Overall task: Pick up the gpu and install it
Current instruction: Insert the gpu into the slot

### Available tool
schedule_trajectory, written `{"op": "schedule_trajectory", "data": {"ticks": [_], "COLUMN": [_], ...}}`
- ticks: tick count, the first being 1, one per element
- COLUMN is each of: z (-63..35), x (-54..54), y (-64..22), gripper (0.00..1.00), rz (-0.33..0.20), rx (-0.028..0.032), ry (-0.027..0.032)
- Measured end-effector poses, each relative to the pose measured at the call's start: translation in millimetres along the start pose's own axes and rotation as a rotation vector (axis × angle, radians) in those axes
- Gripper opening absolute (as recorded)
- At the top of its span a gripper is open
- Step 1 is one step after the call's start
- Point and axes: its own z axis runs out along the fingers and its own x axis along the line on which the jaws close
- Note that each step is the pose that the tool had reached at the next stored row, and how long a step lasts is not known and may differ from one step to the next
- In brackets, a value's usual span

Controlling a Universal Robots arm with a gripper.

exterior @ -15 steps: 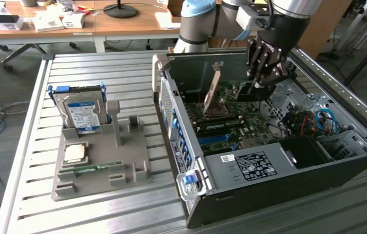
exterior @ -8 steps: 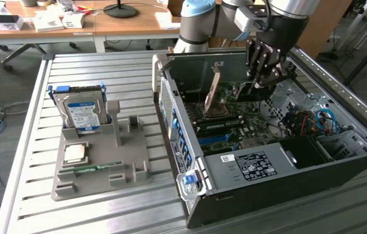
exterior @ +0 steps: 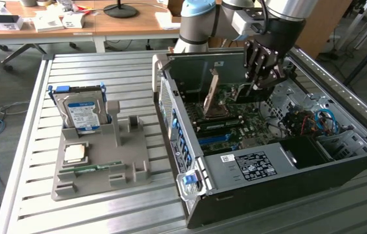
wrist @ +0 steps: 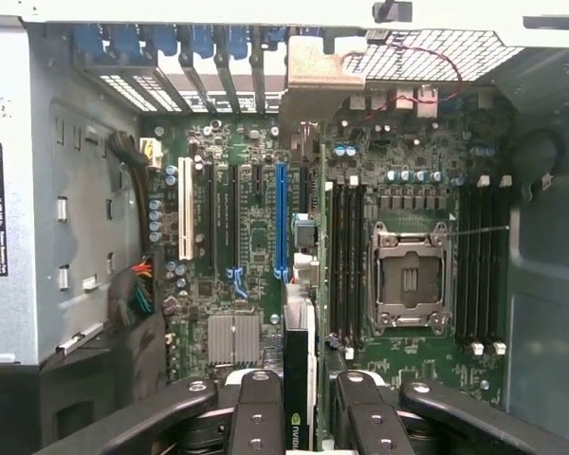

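You have the slatted table [exterior: 105,68] carrying the open computer case [exterior: 248,165], and inside it, over the motherboard [wrist: 256,246], your gripper [wrist: 305,398] pinches the gpu [wrist: 299,332] edge-on between its fingers, near the long blue slot [wrist: 282,218].

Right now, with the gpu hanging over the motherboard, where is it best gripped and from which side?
Probably by its upper long edge, from above, a finger on each flat face, as the gripper holds the gpu. The card is thin and stands on edge, so its lower edge is free towards the motherboard.
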Motion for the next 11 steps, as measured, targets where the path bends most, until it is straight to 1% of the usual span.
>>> {"op": "schedule_trajectory", "data": {"ticks": [3, 5, 6, 11], "z": [0.8, 1.9, 2.8, 5.7], "x": [0.1, 0.1, 0.1, 0.2], "y": [0.3, 0.9, 1.1, 1.2], "gripper": [0.26, 0.26, 0.26, 0.26], "rz": [-0.003, -0.006, -0.007, -0.011], "rx": [0.0003, 0.0042, 0.0049, 0.005], "ry": [0.0005, 0.0, -0.0001, 0.0004]}}
